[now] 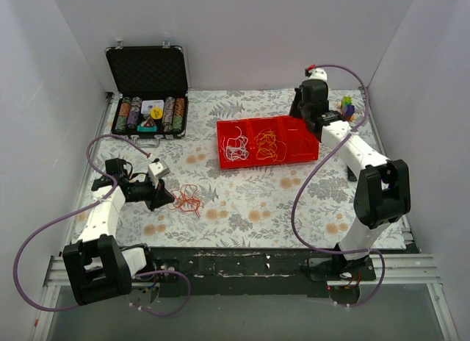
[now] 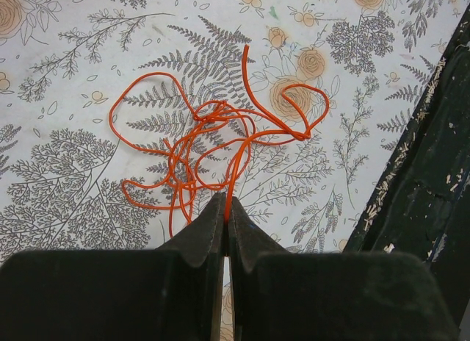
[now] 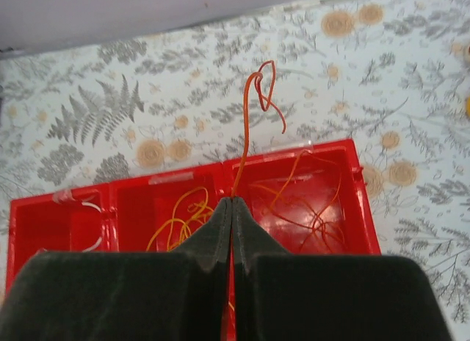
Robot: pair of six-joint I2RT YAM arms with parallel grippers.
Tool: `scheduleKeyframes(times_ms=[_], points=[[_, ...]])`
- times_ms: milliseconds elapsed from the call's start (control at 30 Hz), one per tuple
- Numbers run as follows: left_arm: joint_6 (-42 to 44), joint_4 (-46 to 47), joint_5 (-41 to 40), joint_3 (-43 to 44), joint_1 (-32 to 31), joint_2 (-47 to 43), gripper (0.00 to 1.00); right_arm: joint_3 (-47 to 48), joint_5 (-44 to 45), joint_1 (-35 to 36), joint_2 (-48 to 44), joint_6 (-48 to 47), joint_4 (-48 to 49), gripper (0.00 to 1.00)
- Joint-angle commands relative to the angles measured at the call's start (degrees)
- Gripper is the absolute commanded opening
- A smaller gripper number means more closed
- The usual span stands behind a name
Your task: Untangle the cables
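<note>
Left gripper [image 2: 225,207]: jaws pinched together on one strand of the red tangle [image 2: 209,131], which lay on the table [image 2: 66,201] just ahead.
Right gripper [image 3: 232,203]: clamped on a single red strand [image 3: 247,131] above the red tray [image 3: 323,151].
Risk: tugging the left strand might cinch the knot or drag the whole clump.

There are two robot arms, the left arm [image 1: 103,212] and the right arm [image 1: 352,146]. There is one table [image 1: 250,201], one open black case [image 1: 147,65] and one red tray [image 1: 297,150] with three parts. There is one red cable bunch [image 1: 187,201], one white cable bunch [image 1: 235,148], one orange-yellow cable bunch [image 1: 269,146] and one lone red cable [image 3: 248,128]. There is one little heap of colored blocks [image 1: 347,107].
</note>
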Motion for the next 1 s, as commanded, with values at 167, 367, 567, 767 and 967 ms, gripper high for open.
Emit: scheduleKeyframes(times_ms=[167,367,567,767,967], points=[[0.8,-0.1,0.5,0.2,-0.1,-0.7,0.00,-13.0,-2.7,-0.2,-5.1,8.6,10.0,0.01],[0.8,0.1,0.4,-0.3,-0.1,-0.9,0.00,-18.3,1.5,-0.2,-7.9,9.3,8.4,0.01],[0.7,0.4,1.0,-0.5,-0.2,-0.5,0.00,-24.2,6.1,-0.6,-9.8,10.0,6.6,0.01],[0.6,0.5,0.6,-0.6,-0.1,-0.7,0.00,-21.8,6.8,-1.8,-6.2,10.8,2.7,0.01],[0.7,0.3,0.5,-0.5,-0.2,-0.8,0.00,-17.7,4.2,-3.3,-4.0,12.4,-1.6,0.01]])
